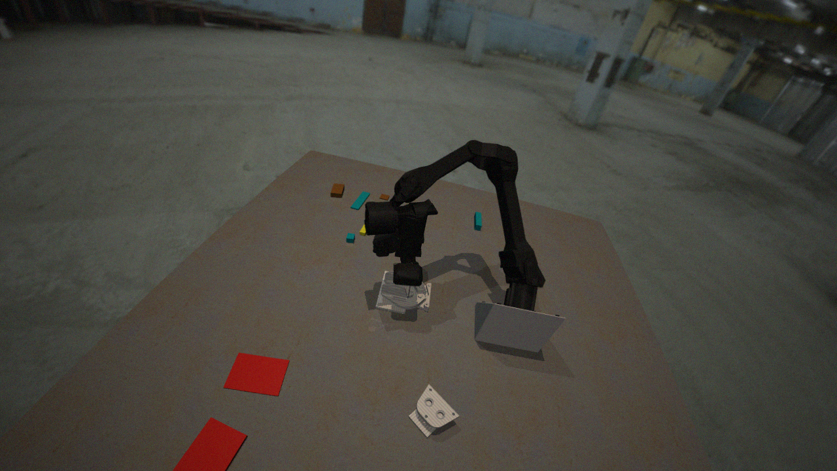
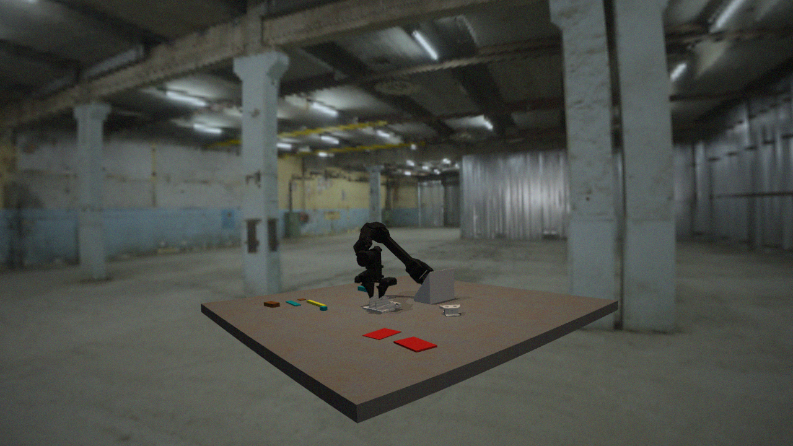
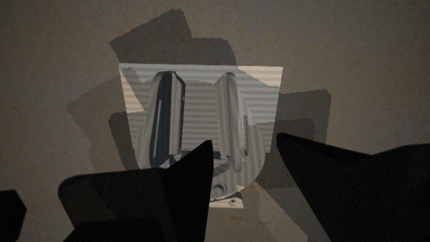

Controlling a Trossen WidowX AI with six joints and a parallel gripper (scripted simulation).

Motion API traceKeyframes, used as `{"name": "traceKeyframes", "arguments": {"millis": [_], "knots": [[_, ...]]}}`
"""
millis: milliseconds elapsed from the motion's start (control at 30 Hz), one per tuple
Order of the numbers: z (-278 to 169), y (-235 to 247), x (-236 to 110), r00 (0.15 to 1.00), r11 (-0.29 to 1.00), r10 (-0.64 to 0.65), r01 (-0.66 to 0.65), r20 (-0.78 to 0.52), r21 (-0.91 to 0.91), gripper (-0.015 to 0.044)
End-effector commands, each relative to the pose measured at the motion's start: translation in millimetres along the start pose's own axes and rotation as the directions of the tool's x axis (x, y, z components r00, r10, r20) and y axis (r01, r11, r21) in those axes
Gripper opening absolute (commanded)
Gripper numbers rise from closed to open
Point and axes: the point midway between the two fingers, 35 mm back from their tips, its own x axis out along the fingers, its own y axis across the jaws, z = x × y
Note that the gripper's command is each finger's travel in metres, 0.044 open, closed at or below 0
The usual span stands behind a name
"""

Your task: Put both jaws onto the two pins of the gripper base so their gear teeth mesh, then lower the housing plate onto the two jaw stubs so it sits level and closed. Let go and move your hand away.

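The pale gripper base [image 1: 383, 301] [image 3: 201, 104] lies flat on the table. In the wrist view, two grey jaws stand side by side over it, the left jaw [image 3: 176, 114] with a dark side face and the right jaw [image 3: 226, 114]. Their geared ends are partly hidden by my left finger, so I cannot tell whether the teeth mesh. My gripper [image 1: 408, 292] [image 2: 376, 297] [image 3: 244, 142] is open and low over the base, its fingertips apart around the right jaw's side, holding nothing. The pale housing plate [image 1: 435, 409] [image 2: 450, 306] with two round holes is apart, nearer the top camera.
A grey wedge-shaped block [image 1: 518, 329] [image 2: 438, 286] stands by the arm's foot. Two red tiles [image 1: 257, 375] [image 2: 415, 344] lie flat. Teal blocks [image 1: 478, 221], brown blocks [image 1: 337, 190] and a yellow bar [image 2: 316, 303] lie on the table's far part.
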Motion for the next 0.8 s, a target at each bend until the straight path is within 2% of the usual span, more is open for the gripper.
{"name": "traceKeyframes", "arguments": {"millis": [0, 100, 167, 267, 433, 767], "knots": [[3, 2, -34, 1.000, 1.000, 0.005, -0.005, 0.018, 0.006, 0.0224], [1, 1, -54, 1.000, 1.000, 0.001, -0.001, 0.017, 0.006, 0.0224], [2, 1, -43, 1.000, 1.000, -0.003, 0.003, 0.022, -0.001, 0.0224], [7, 17, -48, 1.000, 0.999, 0.010, -0.009, 0.027, -0.035, 0.0303], [15, 74, -63, 0.998, 0.985, 0.041, -0.034, 0.038, -0.168, 0.0434], [-1, 194, -84, 0.997, 0.902, 0.065, -0.044, 0.036, -0.429, 0.0440]]}}
